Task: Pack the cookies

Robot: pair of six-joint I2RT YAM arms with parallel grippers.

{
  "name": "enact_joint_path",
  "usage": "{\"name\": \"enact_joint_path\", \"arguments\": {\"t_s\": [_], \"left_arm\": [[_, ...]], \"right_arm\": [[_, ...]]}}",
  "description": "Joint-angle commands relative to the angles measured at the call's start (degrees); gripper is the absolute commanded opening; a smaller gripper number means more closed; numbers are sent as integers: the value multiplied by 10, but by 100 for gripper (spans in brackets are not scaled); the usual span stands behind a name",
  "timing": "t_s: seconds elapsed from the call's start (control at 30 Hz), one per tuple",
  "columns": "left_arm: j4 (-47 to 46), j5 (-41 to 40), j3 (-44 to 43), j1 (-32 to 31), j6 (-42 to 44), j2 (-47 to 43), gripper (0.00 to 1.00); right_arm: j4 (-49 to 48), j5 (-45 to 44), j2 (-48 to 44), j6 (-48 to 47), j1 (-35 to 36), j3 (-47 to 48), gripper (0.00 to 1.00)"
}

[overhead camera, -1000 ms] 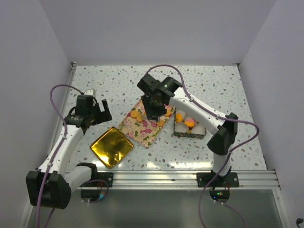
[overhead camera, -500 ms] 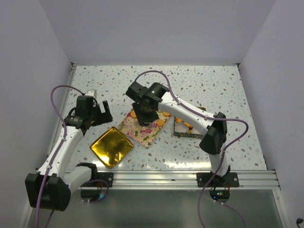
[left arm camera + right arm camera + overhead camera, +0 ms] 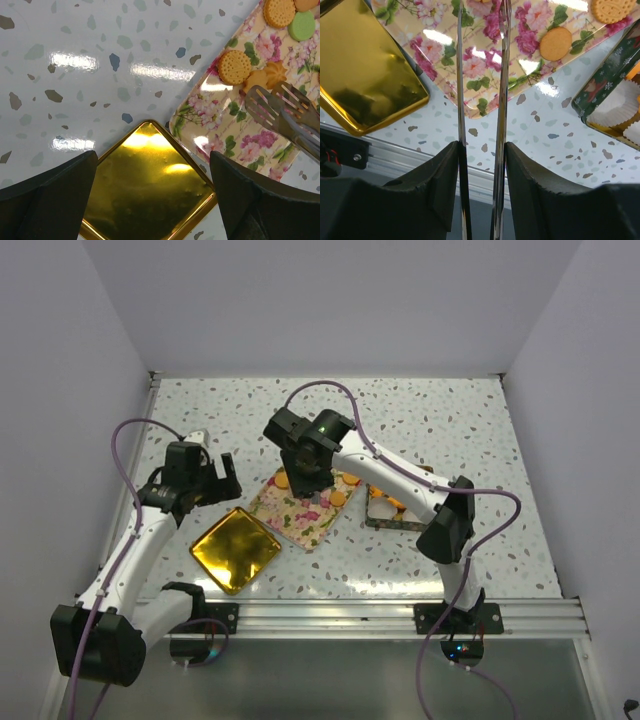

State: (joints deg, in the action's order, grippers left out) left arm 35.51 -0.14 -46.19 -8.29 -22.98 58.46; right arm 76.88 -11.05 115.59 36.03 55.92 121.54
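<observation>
Orange round flat cookies (image 3: 234, 66) look light and crumbly; nip them softly by the edges. The right claw (image 3: 481, 150) pinches thin metal tongs (image 3: 274, 112); the left claw (image 3: 153, 160) is spread wide.

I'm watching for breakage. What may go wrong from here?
The slotted metal tongs in the right tool hang by a flower-shaped orange cookie that seems to touch a round orange cookie; a pinch may catch both or crack one. The blades are thin, so a flat cookie may slip out on the way to the green tin.
</observation>
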Motion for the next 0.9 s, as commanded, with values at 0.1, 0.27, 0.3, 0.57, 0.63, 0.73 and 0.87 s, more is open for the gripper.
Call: {"name": "enact_joint_path", "arguments": {"t_s": [0.1,0.27,0.3,0.57,0.63,0.73,0.87], "left_arm": [[-1,6,-14,-4,3,-6,100],[-3,4,-13,-4,2,-7,100],[-3,4,-13,-4,2,-7,100],[-1,3,-12,-4,-1,-11,100],[-1,-11,-12,-4,-2,-12,100],[-1,-16,-13,-4,-5,-12,100],[2,-24,-12,-4,-6,-14,100]], "right_arm": [[15,-13,-6,16,-1,4,44],[13,-10,9,11,0,16,44],[13,-8,16,11,0,23,44],[16,1,39,-4,0,47,44],[21,3,46,-6,-1,55,44],[30,3,50,-14,-1,68,42],[38,-2,41,-20,-1,67,33]]}}
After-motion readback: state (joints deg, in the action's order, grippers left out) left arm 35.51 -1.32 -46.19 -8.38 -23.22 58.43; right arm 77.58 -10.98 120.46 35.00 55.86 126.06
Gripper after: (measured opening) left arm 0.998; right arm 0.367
